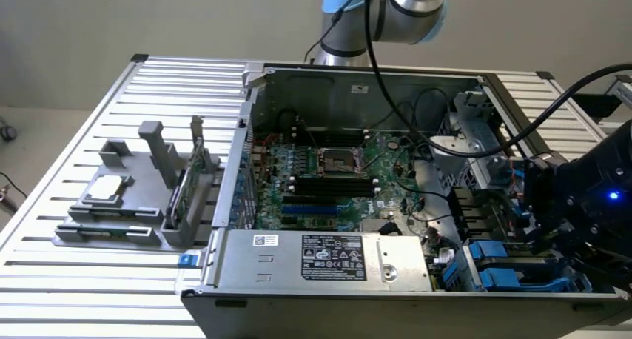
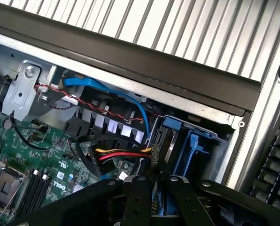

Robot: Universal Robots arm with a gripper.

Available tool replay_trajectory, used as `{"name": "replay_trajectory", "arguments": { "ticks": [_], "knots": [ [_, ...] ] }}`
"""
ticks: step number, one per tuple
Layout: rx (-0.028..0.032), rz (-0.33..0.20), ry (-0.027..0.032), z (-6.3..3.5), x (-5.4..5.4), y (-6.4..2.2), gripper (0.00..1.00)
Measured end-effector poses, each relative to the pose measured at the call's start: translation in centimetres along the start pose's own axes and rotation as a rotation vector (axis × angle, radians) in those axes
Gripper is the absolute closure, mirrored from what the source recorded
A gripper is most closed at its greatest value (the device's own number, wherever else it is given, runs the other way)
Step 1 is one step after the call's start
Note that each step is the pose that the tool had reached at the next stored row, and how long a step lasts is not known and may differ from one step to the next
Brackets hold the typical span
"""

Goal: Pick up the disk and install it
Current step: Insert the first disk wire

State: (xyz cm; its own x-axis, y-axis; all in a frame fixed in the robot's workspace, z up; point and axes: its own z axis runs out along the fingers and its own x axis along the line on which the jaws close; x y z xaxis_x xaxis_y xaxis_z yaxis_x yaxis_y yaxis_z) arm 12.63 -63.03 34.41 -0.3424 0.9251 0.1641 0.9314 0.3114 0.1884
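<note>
A slatted metal table (image 1: 59, 280) carries everything. Outside the computer case (image 1: 365, 72), on the exterior view's left, stands a grey fixture (image 1: 148, 232). A small silver chip (image 1: 106, 189) lies flat on it, and a green card (image 1: 183, 191) stands on edge in its slot nearest the case wall.

The case lies open. The green motherboard (image 1: 326, 169) covers the case floor. Along the case's near wall sits a large silver box (image 1: 326, 261) with a black-and-white label.

Towards the case's corner on the exterior view's right is the drive bay, with blue carriers (image 1: 513, 280) showing in it. In the wrist view the disk (image 2: 162, 141) stands on edge in that bay, its grey face edged by a blue frame, just beside another blue carrier (image 2: 192, 141). A blue cable (image 2: 107, 89) runs along the case wall to the bay. A bundle of red, yellow and black wires (image 2: 121, 154) ends at a connector beside the disk's near edge.

The gripper (image 2: 156, 181) hangs over this corner of the case. Its black fingers (image 2: 137, 197) are drawn close together with a narrow gap, and they appear clamped on the disk's near end. The arm (image 1: 415, 2) rises beyond the case's far wall.
</note>
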Motion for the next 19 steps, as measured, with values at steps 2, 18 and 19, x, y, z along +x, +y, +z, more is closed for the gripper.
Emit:
{"name": "replay_trajectory", "arguments": {
  "ticks": [2,18,19],
  "knots": [
    [0.002,0.006,-0.0013,-0.01,0.04,0.02,0.83],
    [-0.0035,0.099,-0.0188,0.11,0.45,0.18,0.83],
    [-0.0031,0.107,-0.02,0.12,0.45,0.17,0.83]
  ]
}}
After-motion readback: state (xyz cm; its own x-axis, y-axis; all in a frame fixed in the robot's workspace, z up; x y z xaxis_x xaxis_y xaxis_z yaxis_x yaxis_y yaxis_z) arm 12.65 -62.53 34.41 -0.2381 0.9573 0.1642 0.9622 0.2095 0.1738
